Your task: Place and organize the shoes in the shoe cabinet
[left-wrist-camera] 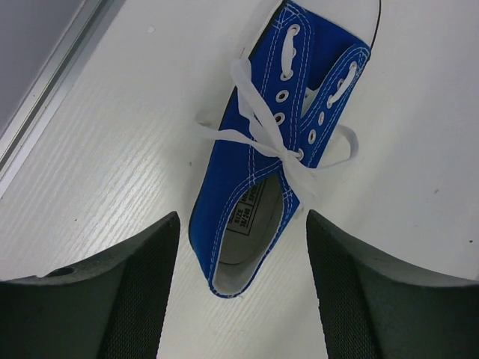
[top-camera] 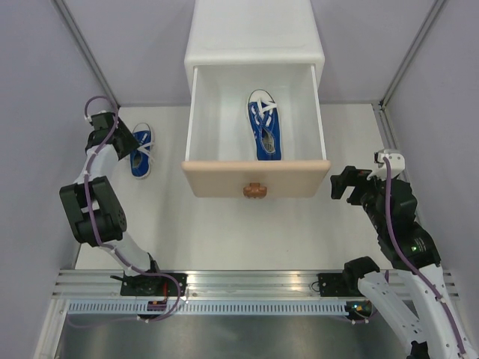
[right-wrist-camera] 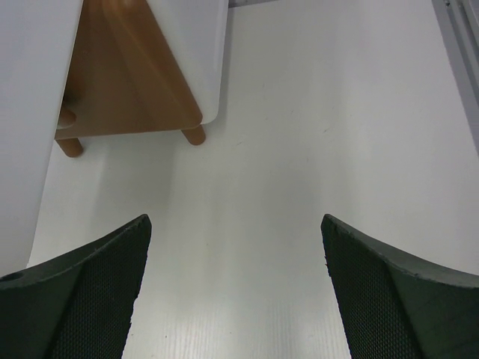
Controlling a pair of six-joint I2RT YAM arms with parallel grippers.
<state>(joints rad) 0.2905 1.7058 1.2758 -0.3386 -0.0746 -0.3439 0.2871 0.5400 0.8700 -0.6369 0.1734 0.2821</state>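
Blue inside shoe [top-camera: 264, 126]: canvas with white laces, lying flat and lengthwise in the right half of the open drawer [top-camera: 202, 112], toe toward the far edge.
Loose shoe [left-wrist-camera: 262, 172]: same blue, same white laces tied in a bow, lying on the table [top-camera: 224, 232] near the left edge, toward the far left corner, well apart from the drawer.
Left claw [left-wrist-camera: 243, 218]: spread wide over the heel end of the loose shoe, one dark finger on each side of it, gripping nothing; whether it touches the shoe I cannot tell.
Cabinet [top-camera: 254, 34]: white box at the middle of the far edge, its top drawer pulled out toward the near edge, with a beige front [top-camera: 217, 179] and a small brown knob [top-camera: 254, 190].
Lower front [right-wrist-camera: 127, 82]: brown, closed, above short brown feet [right-wrist-camera: 194, 136].
Right claw [right-wrist-camera: 236, 224]: spread wide and empty above bare table near the right edge, just beside the drawer's right front corner.
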